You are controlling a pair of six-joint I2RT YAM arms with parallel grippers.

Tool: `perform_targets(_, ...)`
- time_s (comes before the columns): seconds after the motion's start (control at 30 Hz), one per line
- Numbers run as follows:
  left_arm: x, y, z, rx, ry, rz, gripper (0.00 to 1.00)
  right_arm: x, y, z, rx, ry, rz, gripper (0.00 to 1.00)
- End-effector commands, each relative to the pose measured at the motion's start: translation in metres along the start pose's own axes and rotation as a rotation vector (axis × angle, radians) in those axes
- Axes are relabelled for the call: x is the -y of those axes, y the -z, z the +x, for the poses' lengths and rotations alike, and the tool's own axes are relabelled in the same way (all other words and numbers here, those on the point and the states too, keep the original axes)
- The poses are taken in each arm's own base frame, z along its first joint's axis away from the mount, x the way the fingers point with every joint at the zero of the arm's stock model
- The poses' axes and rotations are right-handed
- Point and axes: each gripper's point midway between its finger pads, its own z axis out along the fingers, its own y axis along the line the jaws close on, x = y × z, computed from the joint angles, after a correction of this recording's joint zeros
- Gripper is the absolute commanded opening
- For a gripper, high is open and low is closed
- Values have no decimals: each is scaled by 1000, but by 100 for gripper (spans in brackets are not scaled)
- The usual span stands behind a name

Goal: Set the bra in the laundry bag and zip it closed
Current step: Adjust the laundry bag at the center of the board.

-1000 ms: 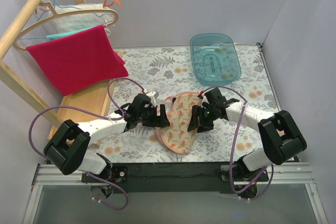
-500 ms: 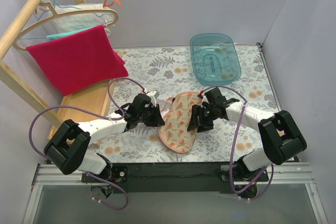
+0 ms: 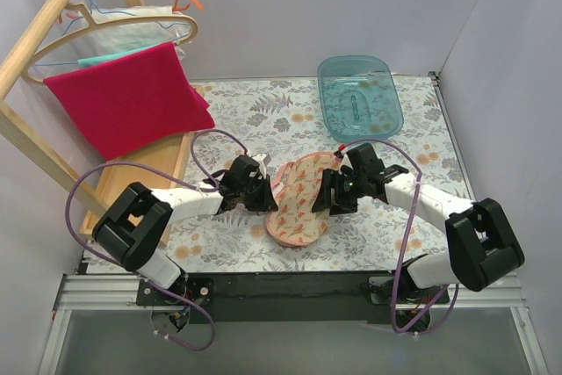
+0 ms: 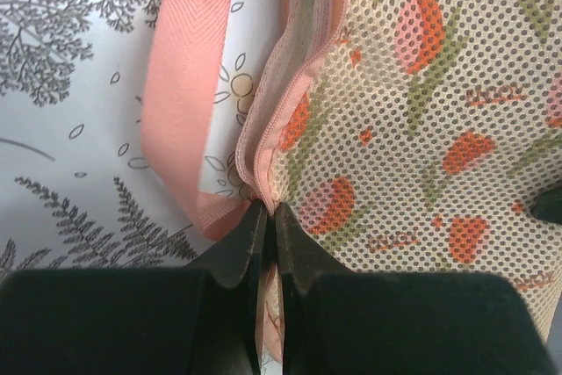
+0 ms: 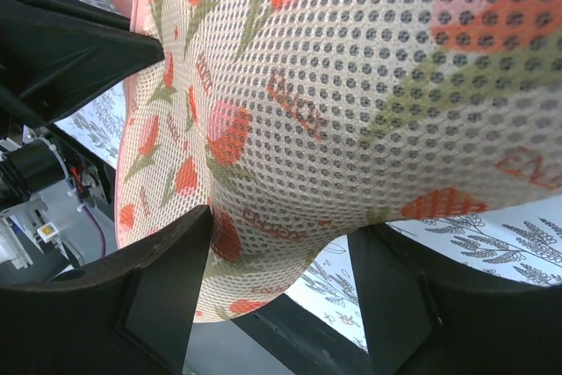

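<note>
On the floral table [image 3: 263, 120], the left gripper [image 4: 268, 217] pinches the pink edge of the laundry bag [image 3: 299, 199] at its centre, while the right gripper [image 5: 281, 243] stands spread wide around the bag's opposite side.

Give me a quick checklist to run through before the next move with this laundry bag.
1. Grip of the left hand on the laundry bag edge: ok, pinched shut.
2. Grip of the right hand: cannot tell; its fingers straddle the bag.
3. The bra is inside the bag: cannot tell, none in view.
4. The zipper is shut all the way: cannot tell.
5. The teal tub is apart from both arms: ok.
</note>
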Motion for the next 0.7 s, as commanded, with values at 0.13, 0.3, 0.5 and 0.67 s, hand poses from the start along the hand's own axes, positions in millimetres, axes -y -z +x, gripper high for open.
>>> perform_targets(0.13,-16,-14,12,-87,-48,-31,0,-4,2,-5,68,-18,-25,72)
perform_targets(0.3,-22,-16,17,-111,-31,-38,0,-12,7,-10,110,-12,-61,74)
perform_targets(0.5,-15,-11,14,-102,-33,-9,0,-12,9,-12,147,-33,-71,74)
perform_targets(0.67,-2,-1,5,-75,-42,26,13,-4,1,-8,120,-59,-44,74)
